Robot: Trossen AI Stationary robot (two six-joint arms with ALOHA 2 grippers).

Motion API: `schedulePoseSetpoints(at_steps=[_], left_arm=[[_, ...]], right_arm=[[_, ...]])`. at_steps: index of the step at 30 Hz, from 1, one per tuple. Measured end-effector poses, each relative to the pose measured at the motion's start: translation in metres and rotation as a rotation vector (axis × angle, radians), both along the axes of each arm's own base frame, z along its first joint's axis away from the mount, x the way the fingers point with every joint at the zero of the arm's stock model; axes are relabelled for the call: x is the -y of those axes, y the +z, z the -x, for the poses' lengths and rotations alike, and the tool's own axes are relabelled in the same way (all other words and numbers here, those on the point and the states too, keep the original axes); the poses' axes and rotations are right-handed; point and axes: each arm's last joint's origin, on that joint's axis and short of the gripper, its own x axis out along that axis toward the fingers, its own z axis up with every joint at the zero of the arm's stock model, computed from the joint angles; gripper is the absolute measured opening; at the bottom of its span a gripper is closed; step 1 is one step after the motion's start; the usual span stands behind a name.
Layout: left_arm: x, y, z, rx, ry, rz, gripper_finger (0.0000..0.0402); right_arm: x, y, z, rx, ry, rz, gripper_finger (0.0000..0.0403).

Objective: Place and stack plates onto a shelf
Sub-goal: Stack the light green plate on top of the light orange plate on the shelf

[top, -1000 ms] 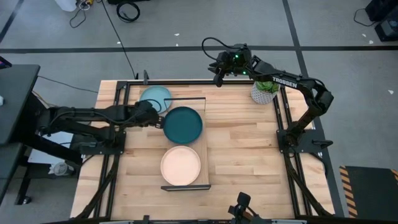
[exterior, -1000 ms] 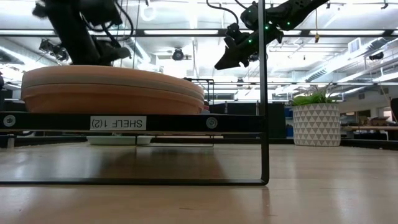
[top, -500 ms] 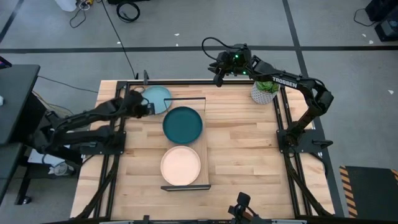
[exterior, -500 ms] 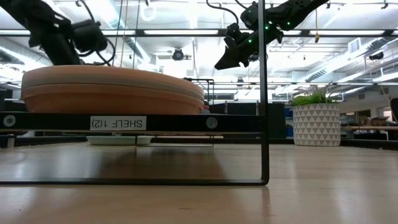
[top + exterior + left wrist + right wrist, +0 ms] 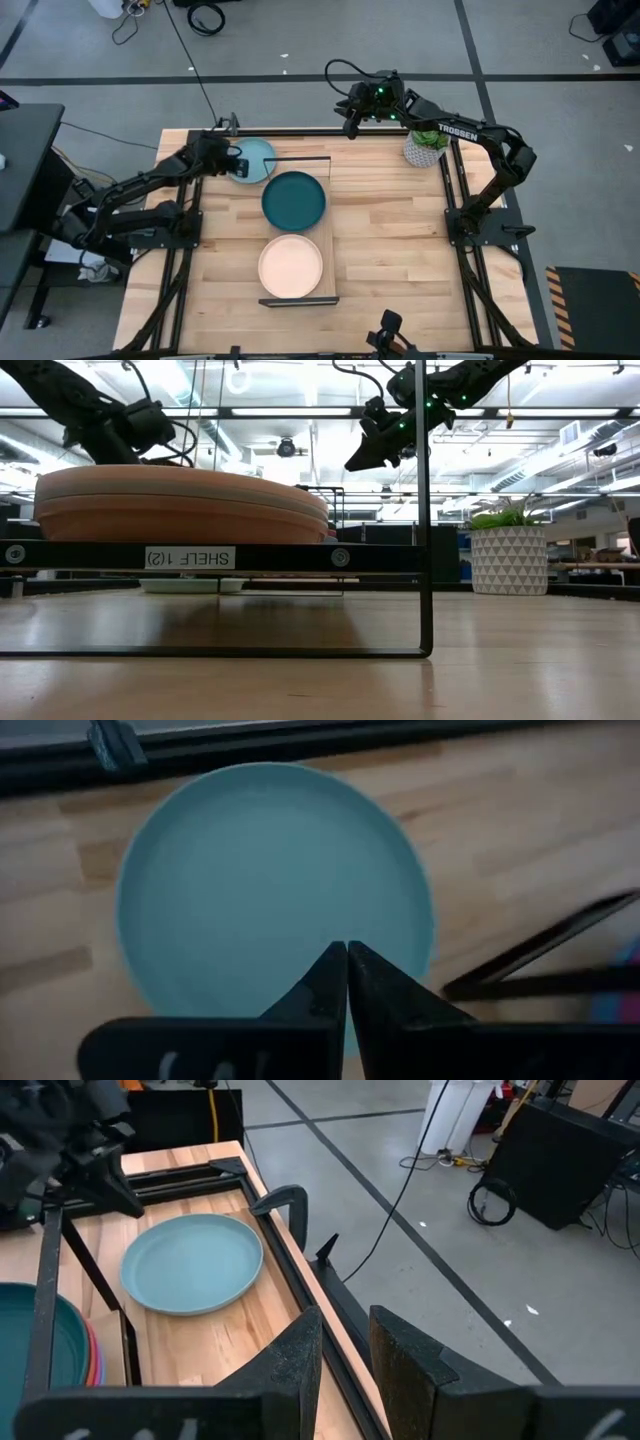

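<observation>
The light blue plate (image 5: 252,158) (image 5: 270,890) (image 5: 192,1263) lies flat on the table near the far left corner, beside the far end of the shelf (image 5: 329,240). My left gripper (image 5: 238,163) (image 5: 347,948) hovers above this plate's left part, shut and touching nothing. On the shelf, the dark teal plate (image 5: 294,199) tops a stack whose magenta and orange rims (image 5: 90,1360) peek out. The peach plate (image 5: 291,266) tops a second stack (image 5: 180,500) at the near end. My right gripper (image 5: 351,126) (image 5: 345,1325) waits high over the far edge, its fingers slightly apart.
A small potted plant (image 5: 425,147) (image 5: 508,555) stands near the far right corner. The shelf's black wire frame (image 5: 424,510) rises around the board. Black rails (image 5: 290,1270) run along the table's edges. Bare wood lies to the right of the shelf.
My left gripper has drawn away from the left rim of the dark teal plate. It moved toward the far left corner and now hangs over the light blue plate. The plates have stayed where they were.
</observation>
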Motion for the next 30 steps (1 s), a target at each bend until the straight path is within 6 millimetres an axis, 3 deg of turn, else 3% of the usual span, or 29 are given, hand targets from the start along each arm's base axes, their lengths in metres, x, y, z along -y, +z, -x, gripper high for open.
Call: schedulePoseSetpoints(at_steps=[6,15,19,30], left_arm=[[0.007,-0.006,0.001,-0.178,-0.162,-0.035,0.0047],[0.024,-0.008,-0.011,-0.366,-0.528,-0.165,0.0164],[0.028,-0.011,-0.012,-0.412,-0.585,-0.190,0.0198],[0.017,-0.045,-0.024,-0.558,-0.635,-0.074,0.0185]], right_arm=[[0.000,0.000,0.000,0.017,-0.018,-0.042,0.0094],[0.000,0.000,0.000,0.016,-0.018,-0.043,0.0094],[0.000,0.000,0.000,0.017,-0.019,-0.045,0.0094],[0.000,0.002,-0.001,0.038,-0.016,-0.028,0.0094]])
